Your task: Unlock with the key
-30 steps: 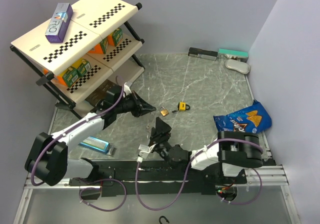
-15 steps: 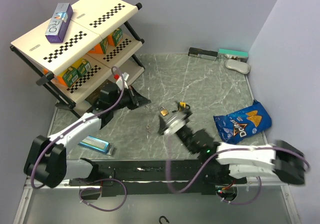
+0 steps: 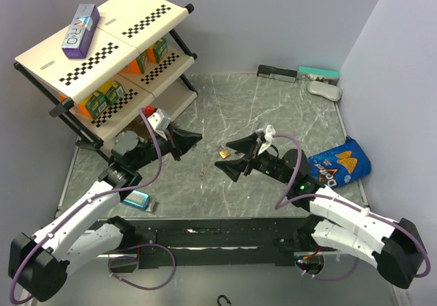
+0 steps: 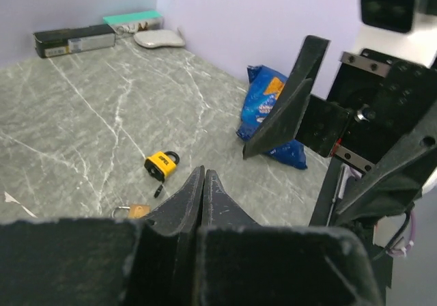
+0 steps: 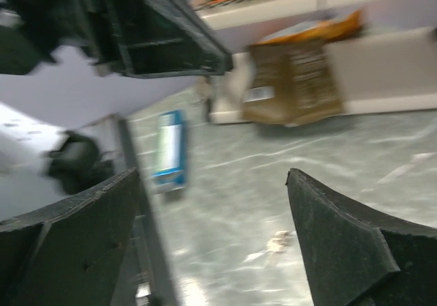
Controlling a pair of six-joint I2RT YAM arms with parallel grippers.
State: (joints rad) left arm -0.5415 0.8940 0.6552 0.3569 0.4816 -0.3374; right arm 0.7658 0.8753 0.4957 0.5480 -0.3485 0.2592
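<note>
A yellow padlock (image 4: 160,164) lies on the marble table with a small dark key (image 4: 159,190) at its base. A brass padlock (image 3: 223,152) with a ring lies close by; it also shows in the left wrist view (image 4: 134,210). In the top view the yellow padlock is hidden behind my right gripper. My left gripper (image 3: 190,138) is shut, to the left of the brass padlock, its tips (image 4: 203,171) pointing toward the locks. My right gripper (image 3: 232,158) is open and empty just right of the brass padlock, facing left (image 5: 212,176).
A shelf rack (image 3: 102,53) with juice boxes stands at the back left. A blue Doritos bag (image 3: 338,162) lies at the right. A blue packet (image 3: 139,199) lies near the front left. Boxes (image 3: 276,72) line the back wall. A small pale scrap (image 3: 203,175) lies before the locks.
My right arm has risen beside the padlocks, its gripper open. My left gripper has drawn back to the left, away from the brass padlock.
</note>
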